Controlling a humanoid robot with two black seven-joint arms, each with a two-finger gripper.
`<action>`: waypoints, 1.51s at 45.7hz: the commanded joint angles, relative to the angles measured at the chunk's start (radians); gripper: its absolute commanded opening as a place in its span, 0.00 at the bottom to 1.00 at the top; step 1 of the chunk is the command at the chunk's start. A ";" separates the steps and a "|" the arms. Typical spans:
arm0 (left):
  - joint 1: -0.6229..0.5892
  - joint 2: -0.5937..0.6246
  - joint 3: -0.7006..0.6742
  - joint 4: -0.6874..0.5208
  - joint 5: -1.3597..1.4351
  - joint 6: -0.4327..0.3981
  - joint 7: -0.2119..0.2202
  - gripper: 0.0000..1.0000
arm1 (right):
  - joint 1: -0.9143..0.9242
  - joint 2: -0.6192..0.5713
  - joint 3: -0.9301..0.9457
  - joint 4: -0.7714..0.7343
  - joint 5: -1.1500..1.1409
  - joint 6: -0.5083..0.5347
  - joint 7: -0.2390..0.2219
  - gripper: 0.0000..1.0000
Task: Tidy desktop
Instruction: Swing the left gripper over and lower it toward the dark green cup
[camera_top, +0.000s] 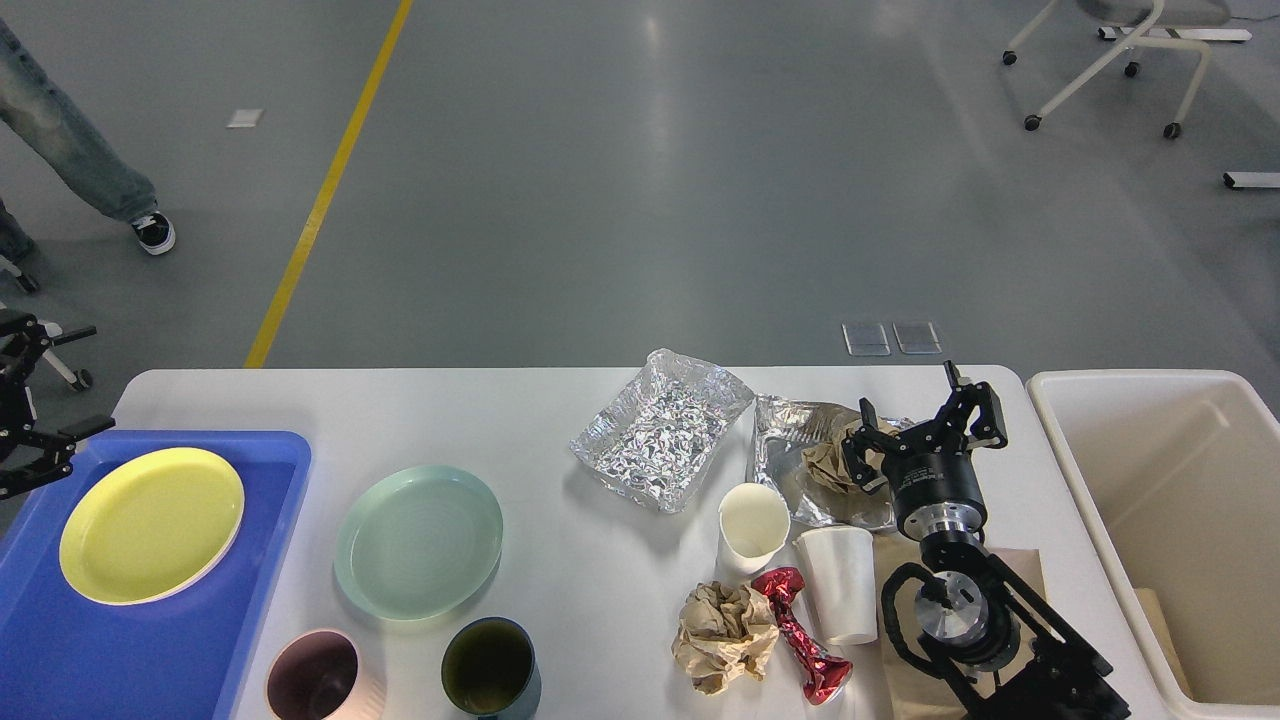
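While your right hand (925, 430) hung wide over the foil (800, 480) near the table (500, 410) far-right corner, trash lay just left; left hand (25, 420) open, at the left edge.

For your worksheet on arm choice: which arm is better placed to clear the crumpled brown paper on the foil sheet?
Right. The right gripper hovers open beside that paper, near the bin; the left gripper is at the far left edge.

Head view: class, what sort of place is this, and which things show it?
Probably a robotics lab or test hall: a bare grey floor with a yellow line, a wheeled chair, and a staged desktop of dishes and litter.
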 joint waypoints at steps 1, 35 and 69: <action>-0.202 -0.003 0.221 -0.005 0.007 -0.001 0.000 0.97 | 0.001 0.000 0.000 0.000 0.000 0.000 -0.001 1.00; -1.279 -0.541 1.455 -0.357 -0.002 -0.048 0.010 0.97 | -0.001 0.000 0.000 0.000 0.000 0.000 0.001 1.00; -1.837 -0.880 1.701 -0.945 -0.367 -0.127 0.010 0.97 | -0.001 0.000 0.000 0.000 0.000 0.000 -0.001 1.00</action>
